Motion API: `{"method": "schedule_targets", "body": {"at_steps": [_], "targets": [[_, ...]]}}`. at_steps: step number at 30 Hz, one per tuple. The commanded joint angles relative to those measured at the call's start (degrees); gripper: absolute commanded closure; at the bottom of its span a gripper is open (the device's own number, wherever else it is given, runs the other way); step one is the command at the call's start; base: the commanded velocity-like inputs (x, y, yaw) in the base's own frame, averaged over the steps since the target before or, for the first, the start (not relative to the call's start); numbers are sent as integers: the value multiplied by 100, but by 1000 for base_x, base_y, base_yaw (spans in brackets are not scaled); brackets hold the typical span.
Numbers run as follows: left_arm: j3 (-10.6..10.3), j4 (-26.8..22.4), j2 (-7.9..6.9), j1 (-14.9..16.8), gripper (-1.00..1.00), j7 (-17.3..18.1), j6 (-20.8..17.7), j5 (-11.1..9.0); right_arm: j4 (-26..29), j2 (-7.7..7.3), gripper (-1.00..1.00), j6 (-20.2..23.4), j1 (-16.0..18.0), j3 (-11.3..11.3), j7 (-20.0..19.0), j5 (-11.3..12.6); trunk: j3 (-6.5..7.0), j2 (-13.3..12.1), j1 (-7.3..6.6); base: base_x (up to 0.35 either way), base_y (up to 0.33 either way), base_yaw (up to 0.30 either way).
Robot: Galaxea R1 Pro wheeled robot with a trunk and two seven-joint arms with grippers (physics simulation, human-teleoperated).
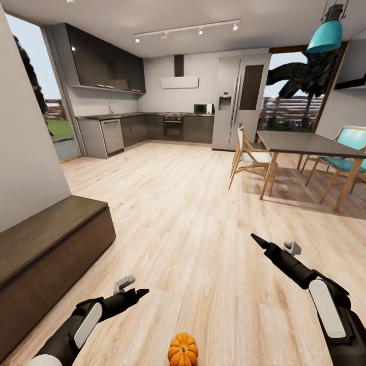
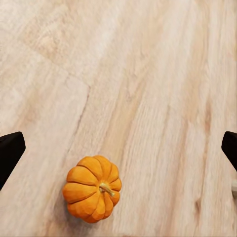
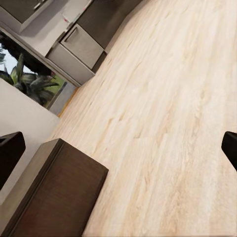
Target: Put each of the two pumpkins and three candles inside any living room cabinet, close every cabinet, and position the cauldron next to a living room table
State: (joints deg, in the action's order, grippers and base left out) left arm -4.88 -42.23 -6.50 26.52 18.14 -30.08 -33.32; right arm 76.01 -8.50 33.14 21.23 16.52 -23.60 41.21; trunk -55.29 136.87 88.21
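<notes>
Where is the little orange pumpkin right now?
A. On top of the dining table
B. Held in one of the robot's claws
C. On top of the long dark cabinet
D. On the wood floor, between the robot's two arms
D: the pumpkin sits on the bare floor just ahead of the robot, with the left gripper and right gripper to either side, neither touching it.

The pumpkin (image 1: 183, 349) and the cabinet (image 1: 46, 254) are both cut by the head view's edges.
</notes>
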Motion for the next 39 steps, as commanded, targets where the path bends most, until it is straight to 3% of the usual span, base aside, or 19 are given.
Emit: {"method": "schedule_targets", "body": {"at_steps": [1,16,39], "targets": [[-15,-4,-3,3,-100,-4,-24,-28,-12,3,-100,44,4,10,-5,30,-24,44,21,0,0,0],[-15,-62,-7,3,-100,-13,-32,-17,-106,14,-100,43,-2,-2,38,34,-294,637,347,0,0,0],[-25,-8,29,3,-100,-106,5,22,-368,11,-100,43,4,-8,48,24,-804,668,406,0,0,0]]}}
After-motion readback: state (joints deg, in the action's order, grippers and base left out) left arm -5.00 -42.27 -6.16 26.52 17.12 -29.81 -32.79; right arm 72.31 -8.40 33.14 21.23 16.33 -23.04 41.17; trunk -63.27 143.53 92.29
